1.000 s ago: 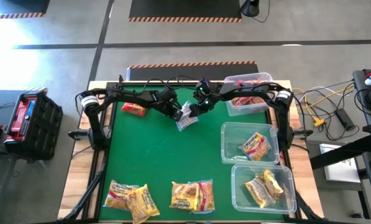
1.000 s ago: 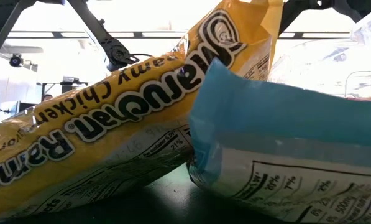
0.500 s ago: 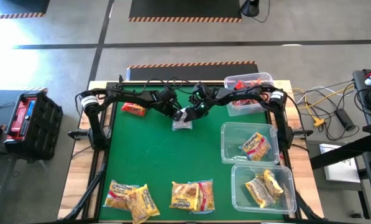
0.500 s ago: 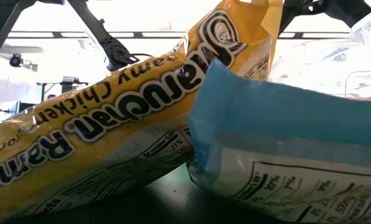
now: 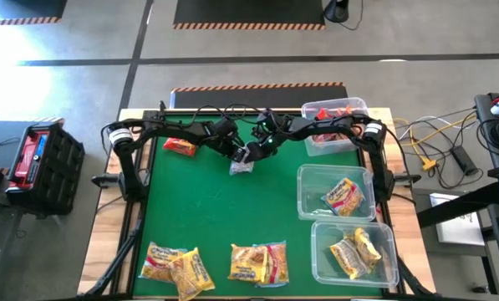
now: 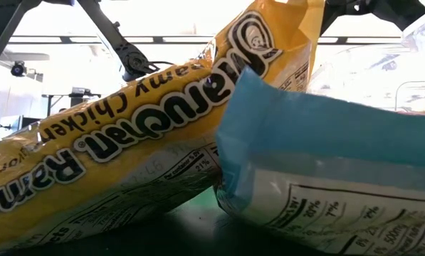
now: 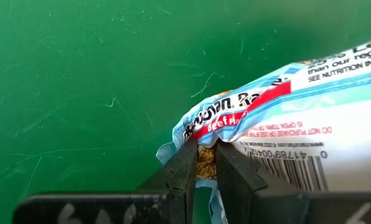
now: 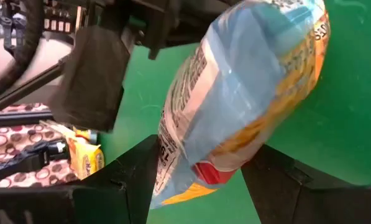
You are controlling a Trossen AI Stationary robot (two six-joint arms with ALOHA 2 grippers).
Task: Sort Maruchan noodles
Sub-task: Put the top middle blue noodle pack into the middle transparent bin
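At far centre, I'm seeing my left gripper (image 7: 207,168) pinching the blue-white packet (image 7: 284,127) edge — my right gripper (image 8: 201,180), fingers spread, is straddling it from the right.

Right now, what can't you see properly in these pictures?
- Low view: the yellow packet and blue packet hide the table.
- High view: the held blue-white packet is too small to read.
- Right wrist view: right gripper is spread around the packet; contact unclear.

Open green mat (image 5: 207,209) mid-table; clear bins (image 5: 337,192) along the right edge, noodle packets (image 5: 257,262) across the near edge.
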